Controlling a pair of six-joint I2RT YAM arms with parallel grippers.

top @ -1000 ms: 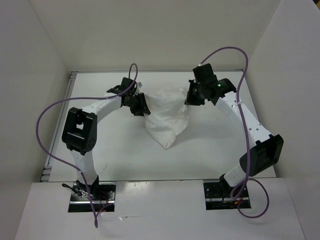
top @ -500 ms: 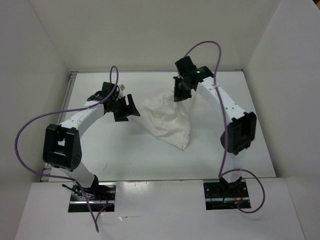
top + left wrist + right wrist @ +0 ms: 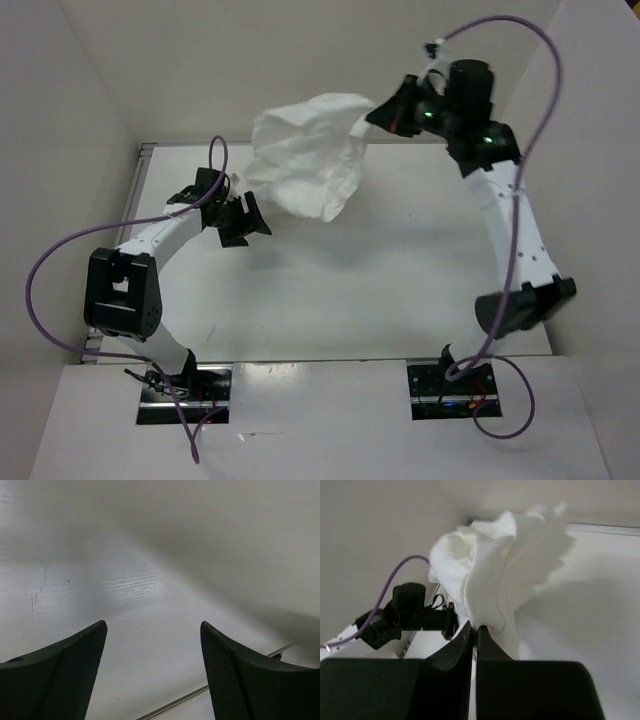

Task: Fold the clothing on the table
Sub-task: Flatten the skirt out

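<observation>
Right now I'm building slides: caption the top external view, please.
Right claw holds the bunched white clothing above the table; left claw open, empty.

Thin white wrinkled cloth garment (image 3: 305, 160), matt, at the right claw (image 3: 474, 628), smooth matt white tabletop (image 3: 150, 595) under the left claw (image 3: 152, 625), its black plastic fingers (image 3: 65, 680) finely dimpled.

Your counter (image 3: 400, 300) is a flat, matte white surface with 1 metal strip (image 3: 146, 155) along its left edge. A soft grey shadow (image 3: 345, 255) falls on it well right of that strip. The left wrist view shows you faint scratches (image 3: 36, 600) on it.
</observation>
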